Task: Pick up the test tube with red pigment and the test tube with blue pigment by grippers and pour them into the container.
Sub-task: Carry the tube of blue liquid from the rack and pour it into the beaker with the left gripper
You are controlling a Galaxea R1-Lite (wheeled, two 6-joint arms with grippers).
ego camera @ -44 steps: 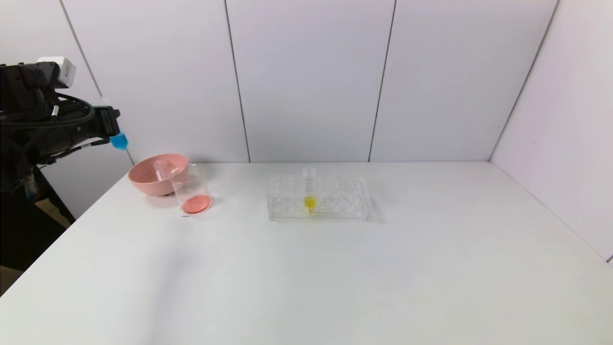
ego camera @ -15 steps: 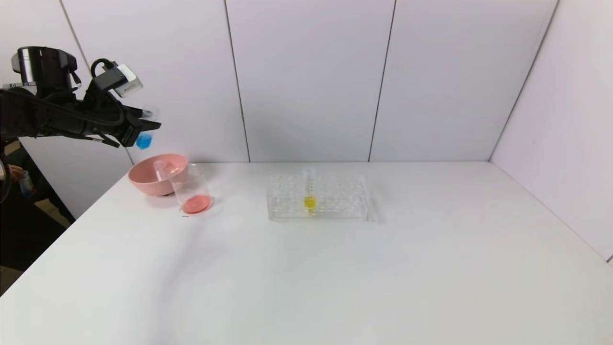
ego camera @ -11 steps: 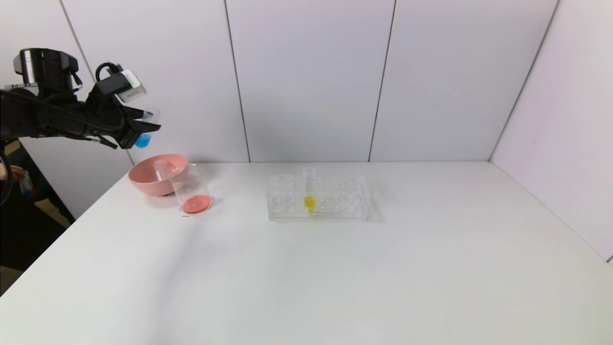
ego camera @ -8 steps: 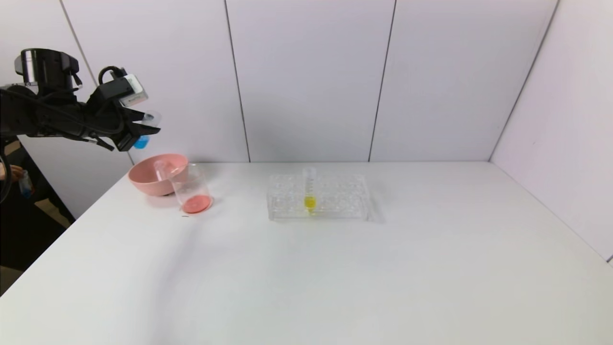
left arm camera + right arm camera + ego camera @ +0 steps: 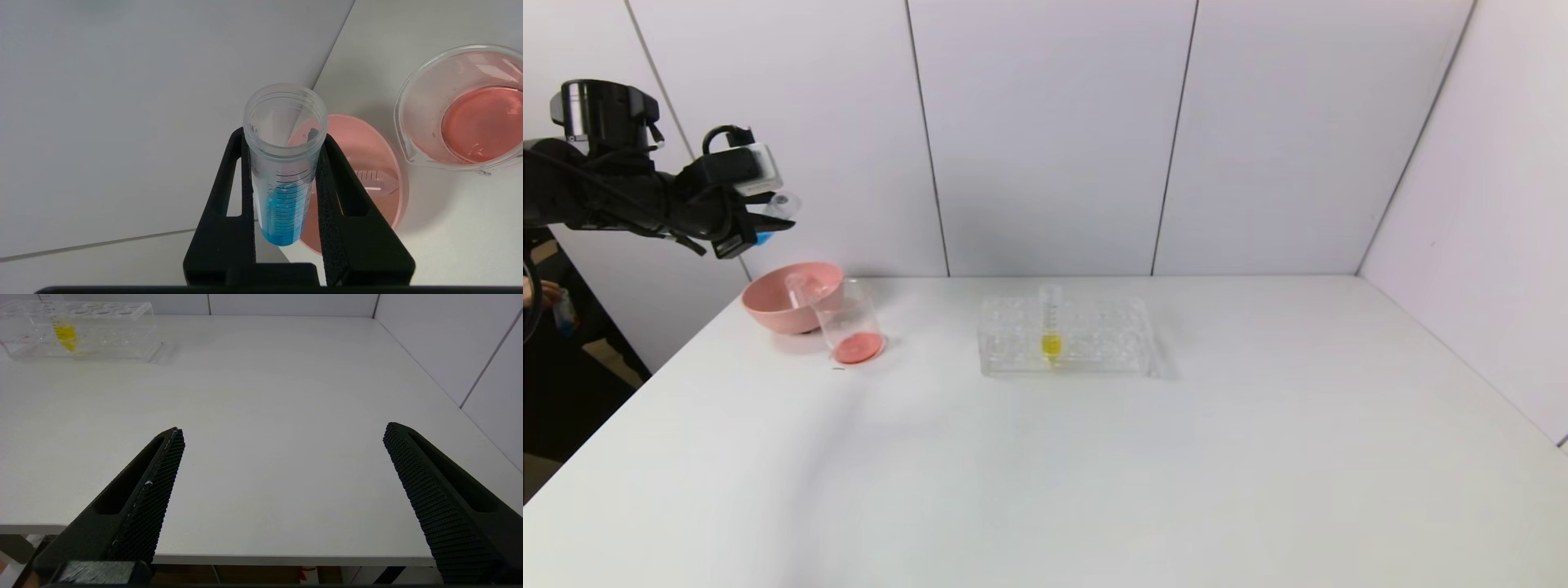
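The white tabletop point(image 5: 1094, 457) was matte and bare across its near half, enclosed by pale panelled walls point(image 5: 1054, 139) at the far side and right. A clear tube rack point(image 5: 1064, 336) stood at centre-far, holding one yellow-liquid tube point(image 5: 1050, 323). At far left sat a pink bowl point(image 5: 772, 306) with an emptied tube point(image 5: 374, 179) lying inside; the glass beaker point(image 5: 849, 320), touching the bowl's right side, held red liquid. The left hand point(image 5: 760, 216) hovered above the bowl, clenched on the blue-pigment test tube point(image 5: 284, 171), which was tilted with its open mouth point(image 5: 784, 202) toward the right. The right hand point(image 5: 282, 490) was parked low at the near edge, fingers spread wide, grasping nothing.

Risk, as judged: the tube mouth appeared to sit over the bowl, short of the beaker, so further tilting there could spill blue into the bowl or onto the tabletop.
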